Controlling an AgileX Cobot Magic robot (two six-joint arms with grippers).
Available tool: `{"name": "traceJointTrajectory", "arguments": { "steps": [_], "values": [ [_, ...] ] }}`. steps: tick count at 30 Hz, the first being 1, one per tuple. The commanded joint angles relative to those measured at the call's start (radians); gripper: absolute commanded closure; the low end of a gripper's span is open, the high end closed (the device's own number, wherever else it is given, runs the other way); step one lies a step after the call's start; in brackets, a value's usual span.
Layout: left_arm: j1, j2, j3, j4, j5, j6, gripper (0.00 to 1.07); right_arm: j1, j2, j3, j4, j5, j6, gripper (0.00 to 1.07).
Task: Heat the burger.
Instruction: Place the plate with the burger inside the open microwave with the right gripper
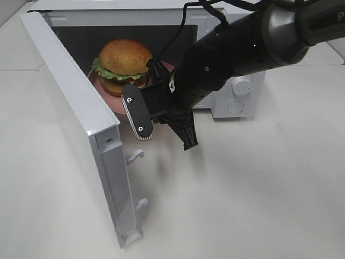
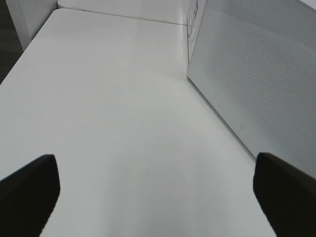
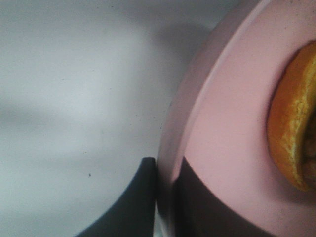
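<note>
The near half of the white tabletop (image 1: pixel 242 205) lies bare, with wide room to the right of the microwave door (image 1: pixel 81 108). The door stands swung out toward the near left, and its free edge with two white latch hooks (image 1: pixel 135 156) is the nearest point. On the left of the door, the left end effector (image 2: pixel 158 192) hangs released over the bare tabletop. Its dark fingers (image 2: pixel 29 192) are spread wide, and the door's dotted outer face (image 2: pixel 256 84) is to its right, apart from it. Farther in, the right arm reaches across from the far right. The right end effector (image 3: pixel 165 197) is clenched on the near rim of the pink plate (image 1: pixel 110 97), one finger (image 3: pixel 133 207) on the rim's outer side and the other on the plate's inner face. The burger (image 1: pixel 125 62) sits on that plate at the mouth of the microwave (image 1: pixel 237 91) cavity, just inside the door hinge side. It is upright, with the bun on top and lettuce frilling out below it. Whether the plate rests on the cavity floor cannot be told. The control knob (image 1: pixel 241 86) is on the front panel to the right, partly behind the arm.
</note>
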Motion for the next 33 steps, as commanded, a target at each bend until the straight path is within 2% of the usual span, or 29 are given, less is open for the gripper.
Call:
{"name": "traceJointTrajectory", "arguments": {
  "steps": [1,18,24,33],
  "values": [
    [-0.001,-0.017,0.000,-0.005,-0.015,-0.003,0.04,-0.014,0.016,-0.059,-0.039,-0.042,0.066,1.07],
    [-0.001,-0.017,0.000,-0.005,-0.015,-0.003,0.04,-0.038,0.143,-0.254,-0.084,0.042,0.177,1.07],
    [-0.001,-0.017,0.000,-0.005,-0.015,-0.003,0.04,-0.054,0.174,-0.305,-0.154,0.055,0.228,1.07],
    [-0.001,-0.017,0.000,-0.005,-0.015,-0.003,0.04,-0.073,0.230,-0.399,-0.157,0.099,0.258,1.05]
  ]
}}
